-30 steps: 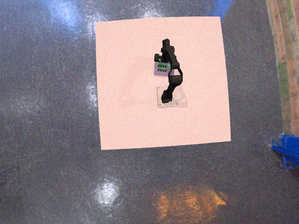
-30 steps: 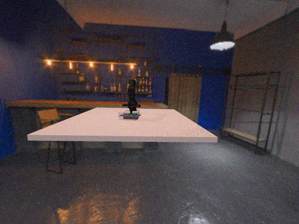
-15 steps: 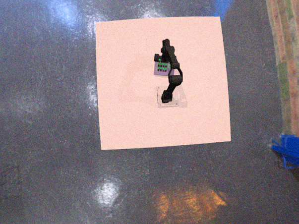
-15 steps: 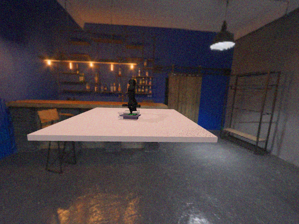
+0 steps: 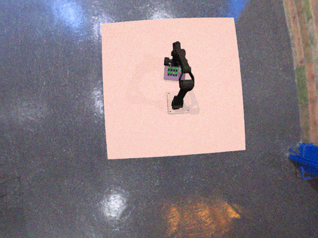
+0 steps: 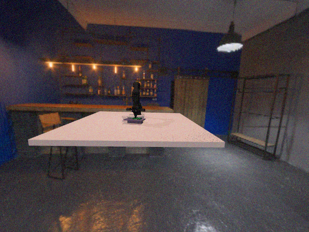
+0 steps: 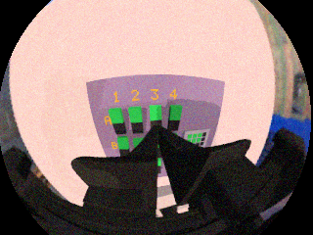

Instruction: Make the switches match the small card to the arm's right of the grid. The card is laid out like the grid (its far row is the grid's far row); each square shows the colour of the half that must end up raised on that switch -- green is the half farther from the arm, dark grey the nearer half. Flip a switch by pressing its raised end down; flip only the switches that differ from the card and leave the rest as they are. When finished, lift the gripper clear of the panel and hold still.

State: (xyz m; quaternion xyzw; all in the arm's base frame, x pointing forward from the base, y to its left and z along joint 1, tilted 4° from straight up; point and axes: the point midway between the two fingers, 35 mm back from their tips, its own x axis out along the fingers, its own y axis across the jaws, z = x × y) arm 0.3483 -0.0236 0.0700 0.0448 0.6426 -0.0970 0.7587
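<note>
In your wrist view, going left to right, the purple panel [image 5: 170, 78] [image 6: 134, 122] [image 7: 156, 83] spans the middle of the frame, with the orange letters A and B down its left side and the numbers 1 to 4 along its top. Below those numbers you can see the far row of green and dark switches [image 7: 135, 115], all four just above the gripper tips in the picture. Your gripper [image 6: 135, 117] [image 7: 156, 128] is closed, its fingers meeting at the tips with nothing held between them; they point in just under switch A3 and hide much of the lower rows. You cannot tell from here whether the tips touch a switch. Right of the tips, near the right edge of the panel, lies the small card [image 7: 197, 138], partly covered by the right-hand finger. The desk [image 5: 137, 127] [image 6: 124, 136] [image 7: 156, 39] surrounds the panel.
</note>
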